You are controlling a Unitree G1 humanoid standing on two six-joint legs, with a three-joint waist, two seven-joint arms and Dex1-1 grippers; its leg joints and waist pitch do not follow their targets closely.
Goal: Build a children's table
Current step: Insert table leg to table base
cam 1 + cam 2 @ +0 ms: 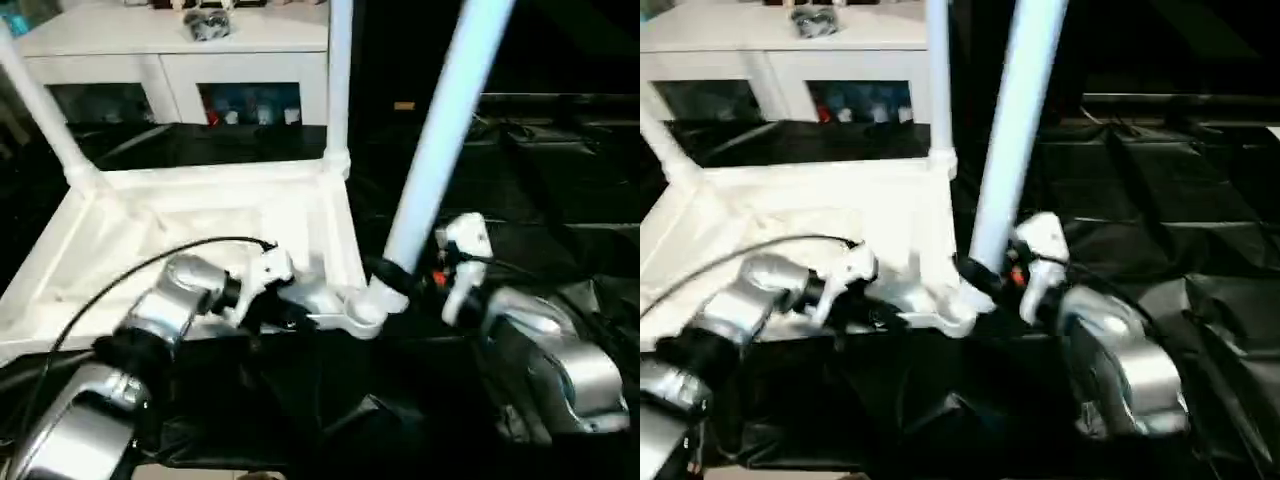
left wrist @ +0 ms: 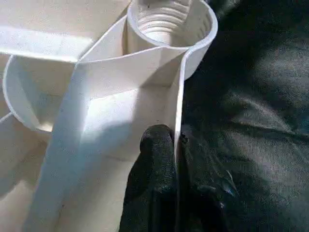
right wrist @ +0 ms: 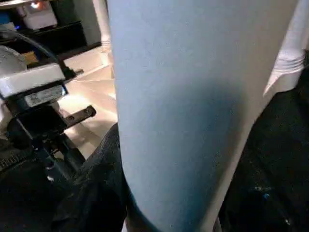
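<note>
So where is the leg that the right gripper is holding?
In the left eye view the leg leans over the tabletop's near right corner socket, its lower end held by the right gripper.

Left arm (image 1: 150, 320) reaches in from the near left, its gripper (image 2: 176, 159) pinched tight, one black finger (image 2: 154, 164) each side of a thin wall. Right gripper (image 1: 395, 280) sits half-spread, clamped round a tube.
</note>
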